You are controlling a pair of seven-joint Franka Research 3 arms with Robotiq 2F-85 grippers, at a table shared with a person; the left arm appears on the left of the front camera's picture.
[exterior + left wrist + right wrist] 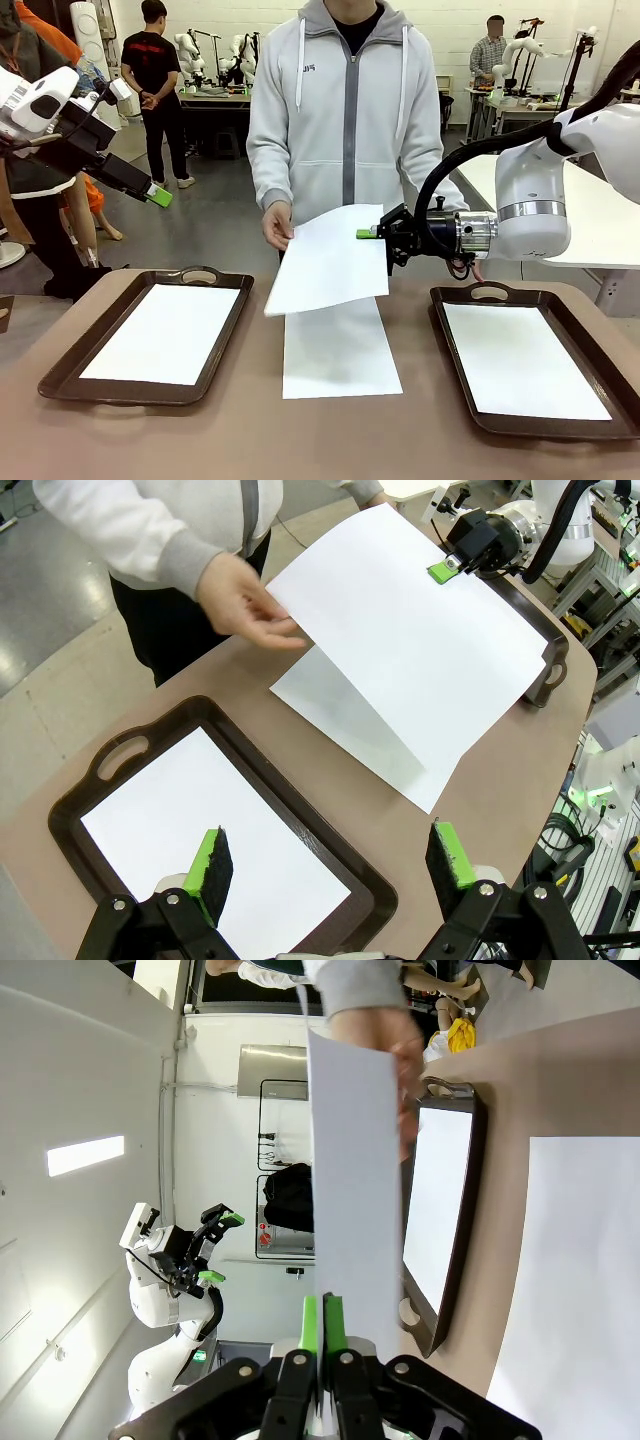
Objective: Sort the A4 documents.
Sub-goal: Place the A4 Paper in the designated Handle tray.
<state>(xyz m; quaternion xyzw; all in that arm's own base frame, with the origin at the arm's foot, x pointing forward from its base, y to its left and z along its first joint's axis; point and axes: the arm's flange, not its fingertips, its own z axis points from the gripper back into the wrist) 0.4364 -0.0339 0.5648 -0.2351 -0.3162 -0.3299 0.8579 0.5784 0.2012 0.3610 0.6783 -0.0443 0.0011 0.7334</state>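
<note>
"Four A4 documents (165, 332), where are they?"
"One flat sheet (340, 355) lies mid-tabletop (250, 440). Just above it hangs a raised sheet (330, 255), with the right gripper (368, 234) clamped on one edge and a person's hand (278, 225) on the other. The trays either side of the flat sheet hold one each."
"Left gripper (330, 852)?"
"Jaws wide apart, holding nothing, up to the flat sheet's left."

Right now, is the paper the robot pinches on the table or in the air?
In the air. The right gripper is shut on the lifted sheet, a person's hand touches its opposite edge, another sheet lies flat below.
</note>
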